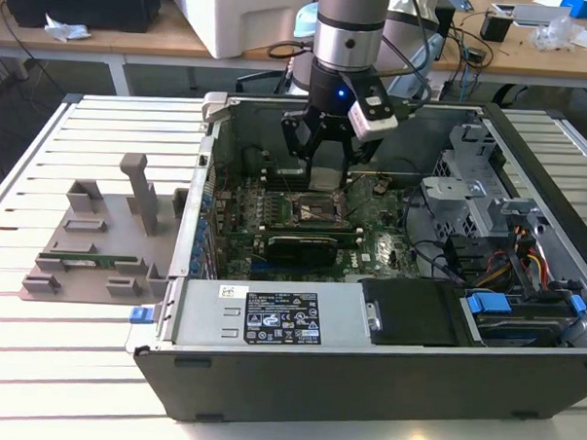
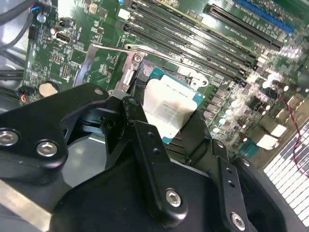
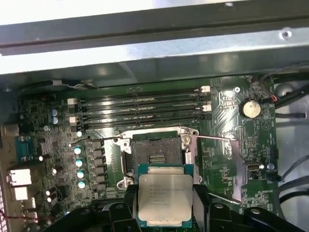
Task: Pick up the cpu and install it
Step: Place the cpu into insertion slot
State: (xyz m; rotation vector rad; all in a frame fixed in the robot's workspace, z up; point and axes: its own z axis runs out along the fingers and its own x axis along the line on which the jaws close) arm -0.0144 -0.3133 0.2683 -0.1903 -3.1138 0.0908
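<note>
Above the motherboard (image 3: 227, 159), fingers (image 3: 201, 205) clamp the cpu (image 3: 165, 195).

Tabletop (image 1: 73, 366): pale slatted surface is carrying two items | open computer case (image 1: 365, 369) is lying toward the exterior view's right | grey fixture tray (image 1: 98, 241) with upright posts is sitting just beside it, left

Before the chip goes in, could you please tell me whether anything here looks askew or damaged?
Nothing stands out. The cpu sits square between the fingers, its edges roughly in line with the open, empty socket just beyond it.
</note>
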